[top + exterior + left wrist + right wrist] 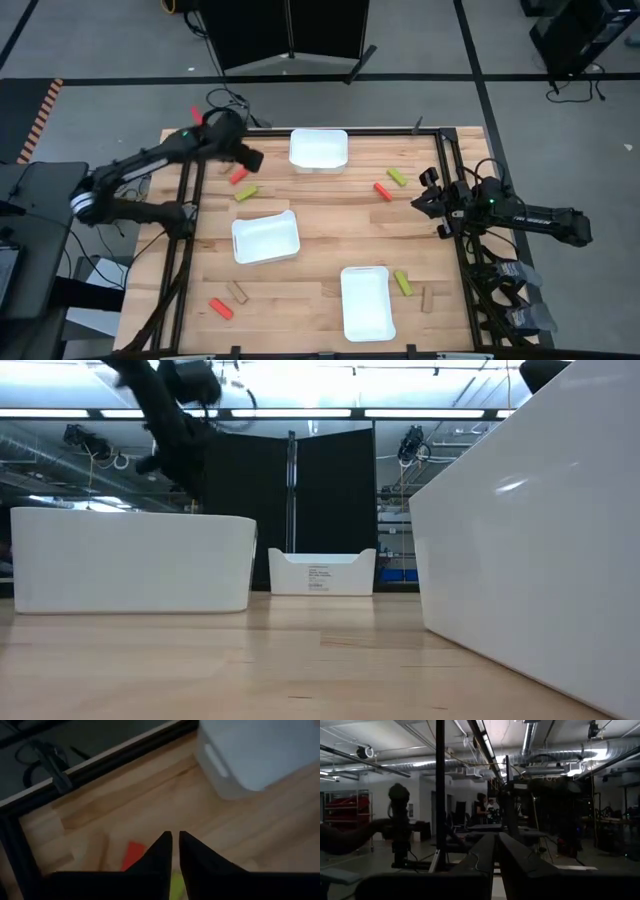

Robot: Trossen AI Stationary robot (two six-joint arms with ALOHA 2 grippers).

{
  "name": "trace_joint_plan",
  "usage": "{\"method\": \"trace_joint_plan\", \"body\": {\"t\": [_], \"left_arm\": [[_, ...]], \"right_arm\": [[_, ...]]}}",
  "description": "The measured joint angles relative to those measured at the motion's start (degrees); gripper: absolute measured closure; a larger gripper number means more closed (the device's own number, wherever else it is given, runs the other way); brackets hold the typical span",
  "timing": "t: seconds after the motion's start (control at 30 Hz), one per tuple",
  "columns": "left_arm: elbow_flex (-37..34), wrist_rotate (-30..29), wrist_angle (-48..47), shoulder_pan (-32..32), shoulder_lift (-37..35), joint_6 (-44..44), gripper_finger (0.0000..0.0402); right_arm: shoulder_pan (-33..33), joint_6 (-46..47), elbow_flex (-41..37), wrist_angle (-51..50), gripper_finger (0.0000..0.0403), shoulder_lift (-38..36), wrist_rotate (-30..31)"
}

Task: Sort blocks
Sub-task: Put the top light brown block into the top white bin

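My left gripper [252, 158] hangs above the table's far left part, slightly open and empty. Its fingertips [175, 842] are over bare wood, just beyond a red block [134, 854] and a yellow-green block [175, 885]. In the high view that red block [238, 176] and yellow-green block [245, 192] lie flat on the table. My right gripper [425, 202] waits at the table's right edge, shut and empty, and it also shows in its wrist view [495, 840]. A red block [383, 191] and a yellow-green block [397, 177] lie flat to its left.
Three white trays stand on the table: far middle [319, 149], left of centre [266, 239] and near right [366, 302]. Near the front lie a red block [221, 308], a tan block [237, 292], a yellow-green block [402, 282] and a tan block [427, 298].
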Motion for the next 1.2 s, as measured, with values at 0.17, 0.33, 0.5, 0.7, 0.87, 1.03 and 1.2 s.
{"method": "trace_joint_plan", "body": {"t": [0.17, 0.33, 0.5, 0.7, 0.87, 1.03, 1.2], "left_arm": [[3.64, 2.67, 0.02, 7.92, 8.41, 4.56, 0.0330], [4.39, 6.05, -0.24, 14.35, 13.46, 6.18, 0.0307], [4.41, 7.62, -2.59, 18.83, 18.06, 7.36, 0.0284], [4.39, 6.96, -5.54, 19.65, 20.97, 10.10, 0.0267], [4.37, 4.46, -8.56, 19.81, 22.14, 12.85, 0.0251], [4.34, 2.32, -10.60, 19.79, 23.07, 13.89, 0.0217], [4.34, 1.43, -10.67, 19.79, 25.48, 13.95, 0.0174]], "right_arm": [[0.00, -0.08, 0.00, 1.28, 0.0368, -0.02, -0.01], [0.00, 0.18, 0.00, 2.46, 0.0368, -0.02, -0.01], [0.00, 2.94, 0.00, 2.12, 0.0368, 0.48, -0.36], [0.00, 2.93, 0.00, 1.07, 0.0368, 1.80, -0.68], [0.00, 2.90, 0.00, 0.61, 0.0368, 3.11, -0.80], [0.00, 2.32, 0.00, 0.61, 0.0368, 4.21, -0.80], [0.00, 2.01, 0.00, 0.61, 0.0368, 4.94, -0.82]]}}
